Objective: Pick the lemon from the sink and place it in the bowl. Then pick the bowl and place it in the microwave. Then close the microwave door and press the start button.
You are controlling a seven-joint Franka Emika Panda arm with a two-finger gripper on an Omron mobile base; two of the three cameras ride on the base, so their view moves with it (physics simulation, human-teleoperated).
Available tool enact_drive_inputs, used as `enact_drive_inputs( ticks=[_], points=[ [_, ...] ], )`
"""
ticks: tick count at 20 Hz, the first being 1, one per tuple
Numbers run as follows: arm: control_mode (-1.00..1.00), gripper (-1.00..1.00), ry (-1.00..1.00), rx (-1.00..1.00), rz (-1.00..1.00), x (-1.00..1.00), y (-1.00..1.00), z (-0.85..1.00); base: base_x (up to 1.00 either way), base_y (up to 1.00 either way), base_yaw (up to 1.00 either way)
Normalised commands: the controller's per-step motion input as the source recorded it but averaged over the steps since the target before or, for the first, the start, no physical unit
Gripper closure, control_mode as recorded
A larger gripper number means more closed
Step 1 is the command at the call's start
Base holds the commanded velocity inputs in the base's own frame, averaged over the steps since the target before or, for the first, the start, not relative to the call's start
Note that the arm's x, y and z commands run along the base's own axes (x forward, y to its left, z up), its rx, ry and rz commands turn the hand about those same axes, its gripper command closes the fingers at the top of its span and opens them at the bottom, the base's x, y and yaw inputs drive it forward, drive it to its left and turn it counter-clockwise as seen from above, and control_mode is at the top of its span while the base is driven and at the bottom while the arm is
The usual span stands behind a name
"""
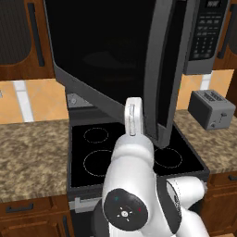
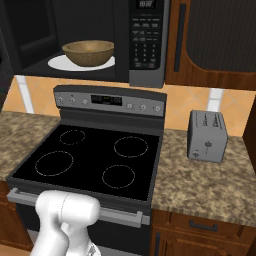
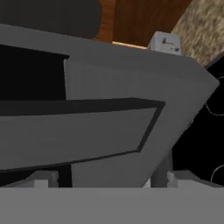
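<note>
The microwave [image 2: 146,70] hangs over the range with its keypad panel [image 2: 146,37] on the right. The tan wooden bowl [image 2: 88,52] sits inside on the white turntable plate [image 2: 59,64]. The lemon is hidden and the sink is out of view. The microwave door [image 1: 106,51] stands swung out toward me, its grey frame edge [image 1: 163,92] just right of my raised wrist [image 1: 133,115]. In the hand view my gripper [image 3: 109,180] is open, its fingertips [image 3: 43,179] spread wide right against the door's grey frame [image 3: 109,83], holding nothing.
A black-topped stove [image 2: 90,160] lies below the microwave, with a control panel [image 2: 110,101] at its back. A grey toaster [image 2: 206,136] stands on the granite counter [image 2: 200,180] to the right. Wooden cabinets [image 1: 23,37] flank the microwave.
</note>
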Motion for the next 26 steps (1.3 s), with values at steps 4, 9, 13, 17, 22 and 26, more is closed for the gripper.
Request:
enact_drive_inputs(
  ticks=[4, 9, 13, 17, 22, 26],
  points=[
    [-1.0, -1.0, 0.23, 0.19, 0.0, 0.61, -1.0, 0.04, 0.0, 0.0, 0.0],
    [-1.0, -1.0, 0.28, 0.15, 0.0, 0.98, -1.0, 0.0, 0.0, 0.0, 0.0],
    [-1.0, -1.0, 0.3, 0.07, 0.0, 1.0, -0.84, 0.0, 0.0, 0.0, 0.0],
    [-1.0, -1.0, 0.18, -0.01, 0.0, 1.0, -0.51, -0.17, 0.0, 0.0, 0.0],
    [-1.0, -1.0, 0.1, -0.02, 0.0, 1.0, -0.27, -0.06, 0.0, 0.0, 0.0],
    [-1.0, -1.0, 0.06, 0.0, 0.03, 1.0, -0.09, 0.0, 0.0, 0.0, 0.0]
  ],
)
